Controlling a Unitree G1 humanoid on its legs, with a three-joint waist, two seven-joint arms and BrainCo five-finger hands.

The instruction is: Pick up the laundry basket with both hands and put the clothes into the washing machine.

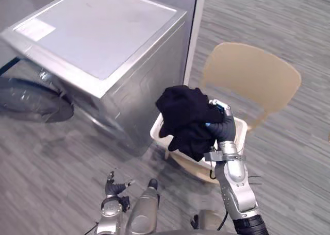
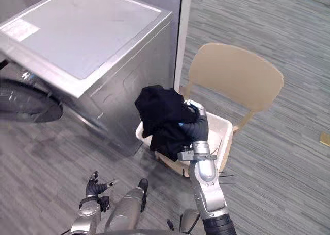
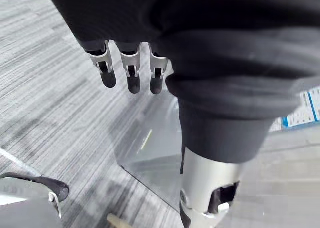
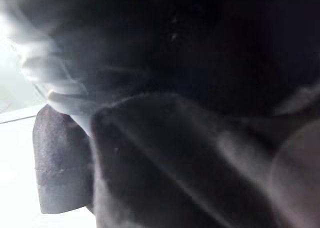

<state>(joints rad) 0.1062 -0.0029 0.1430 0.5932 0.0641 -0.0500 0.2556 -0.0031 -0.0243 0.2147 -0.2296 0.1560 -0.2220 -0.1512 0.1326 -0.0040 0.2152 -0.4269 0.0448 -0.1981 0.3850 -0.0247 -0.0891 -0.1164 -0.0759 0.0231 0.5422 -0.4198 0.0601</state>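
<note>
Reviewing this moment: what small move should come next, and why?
Probably carry the right hand leftward, toward the front of the silver-grey washing machine. The black garment hangs from it over the cream plastic laundry basket on the tan chair, and the machine's dark round door looks open.

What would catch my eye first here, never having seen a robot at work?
A bundle of black clothes hangs bunched over the robot's right hand, over a white laundry basket that sits on a beige chair. Beside them stands a silver washing machine, its round door swung open at the left.
</note>
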